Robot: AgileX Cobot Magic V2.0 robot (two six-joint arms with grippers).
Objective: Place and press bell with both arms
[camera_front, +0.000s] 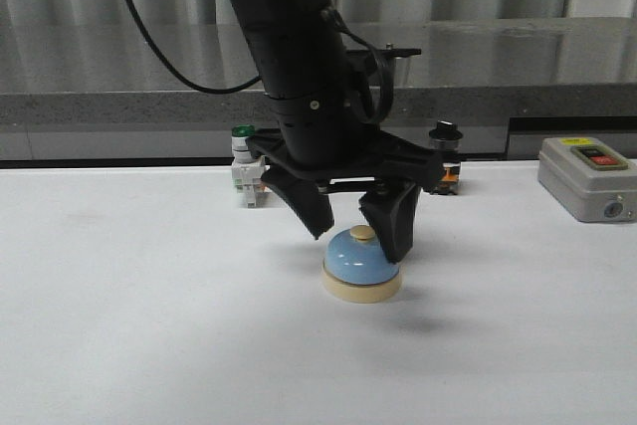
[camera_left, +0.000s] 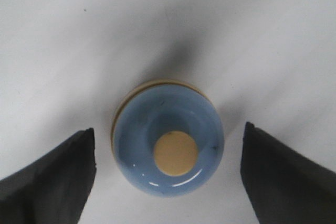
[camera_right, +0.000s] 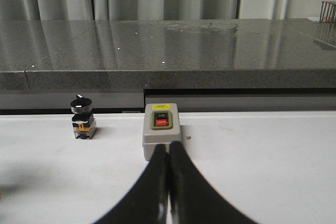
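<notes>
Item 1 — bell (camera_front: 361, 264): blue dome, cream base, cream button (camera_left: 176, 153) on top. Sits upright on the white table (camera_front: 119, 335), roughly centre, nearer than the row of switches. Nothing touching it as far as the left wrist view shows; clear table visible on both sides of the dome.

Item 2 — left gripper (camera_front: 358, 228): spread wide, hanging directly over the bell, one finger each side. Fingers (camera_left: 52, 182) stand well clear of the dome in the wrist view; in the front view the right-hand finger overlaps the dome's edge, contact cannot be judged there. Holds nothing.

Item 3 — right gripper (camera_right: 169, 182): fingers pressed together, nothing between them. Well above the table, right side, pointing toward the grey on/off box (camera_right: 161, 136). Not seen in the front view.

Item 4 — background, far edge: green-capped switch (camera_front: 245, 168) to the left, black-capped switch (camera_right: 82, 118) further right, grey box far right.

Risks, est.:
- Glossy rounded dome — if the fingers close high on the curve, bell may squirt out or tip.
- Left gripper descending further could strike the button early or shove the base sideways.
- Any approach by the right arm while left hangs over the bell — collision betw. arms likely if not sequenced.
</notes>
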